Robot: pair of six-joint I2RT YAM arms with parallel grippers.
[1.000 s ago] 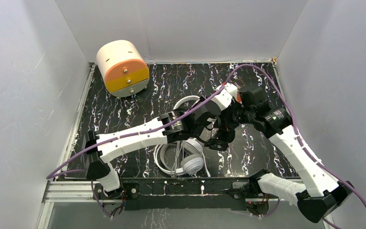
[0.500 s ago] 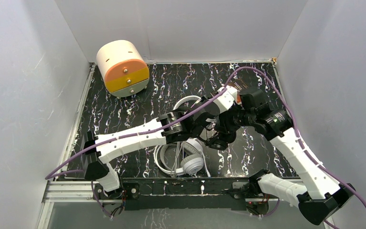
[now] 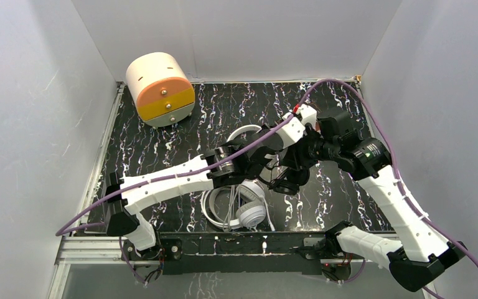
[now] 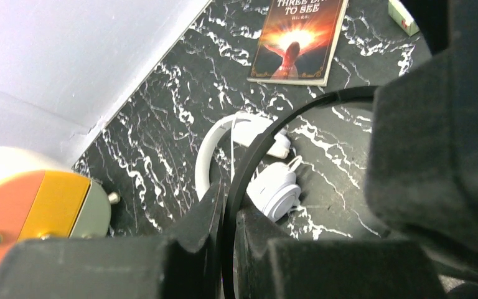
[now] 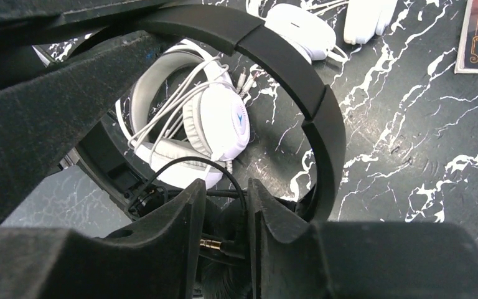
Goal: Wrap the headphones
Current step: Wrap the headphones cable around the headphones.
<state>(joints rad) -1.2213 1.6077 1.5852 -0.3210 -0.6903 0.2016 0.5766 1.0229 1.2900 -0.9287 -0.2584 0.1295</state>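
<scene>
At far left, in the back corner of the black marble tabletop, we see a round drawer unit w/ orange and yellow fronts. From the near-left base the left arm reaches diag. to mid-table. The left gripper has its fingers pinched tight on the thin headband of the small black pair, which is held up over the table btw. both grippers. Under that, near the front edge, lies the big white over-ear pair, white cord loose across its cups. Just behind it the slimmer white on-ear pair lies flat.

Right of centre, the right gripper meets the black band from the other side. Its fingers are narrowly apart, and the gap is wider than the black cord and plug sitting in it. We can't tell if a finger touches the plug. Further back-right a book lies flat. The right arm runs down to its base at near right.
</scene>
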